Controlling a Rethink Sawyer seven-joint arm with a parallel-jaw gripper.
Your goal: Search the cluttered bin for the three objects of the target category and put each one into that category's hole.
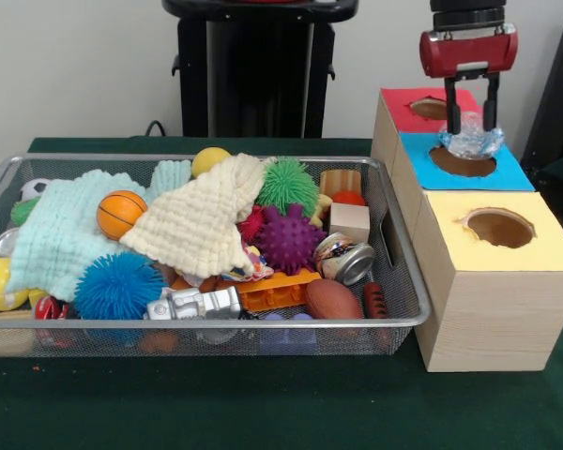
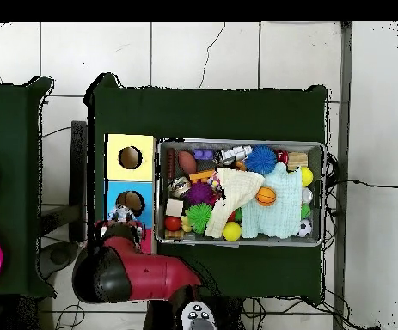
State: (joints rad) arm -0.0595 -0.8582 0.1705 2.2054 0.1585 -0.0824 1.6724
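The wire mesh bin (image 1: 206, 323) sits at the left, full of toys, balls and two cloths; in the overhead view it (image 2: 241, 143) lies right of the boxes. The blue-topped box (image 1: 507, 173) stands between a red-topped box and a yellow-topped one. Its round hole (image 1: 460, 164) also shows in the overhead view (image 2: 130, 201). My gripper (image 1: 471, 120) hangs right above that hole, shut on a clear crumpled plastic object (image 1: 471, 142) that hangs just over the hole's far rim. In the overhead view the red arm (image 2: 137, 273) hides most of the gripper.
The red-topped box (image 1: 403, 112) is behind the blue one and the yellow-topped box (image 1: 507, 258) is in front. In the bin lie an orange basketball (image 1: 121, 214), a purple spiky ball (image 1: 289, 239), a green spiky ball (image 1: 286, 183) and a blue one (image 1: 119, 286).
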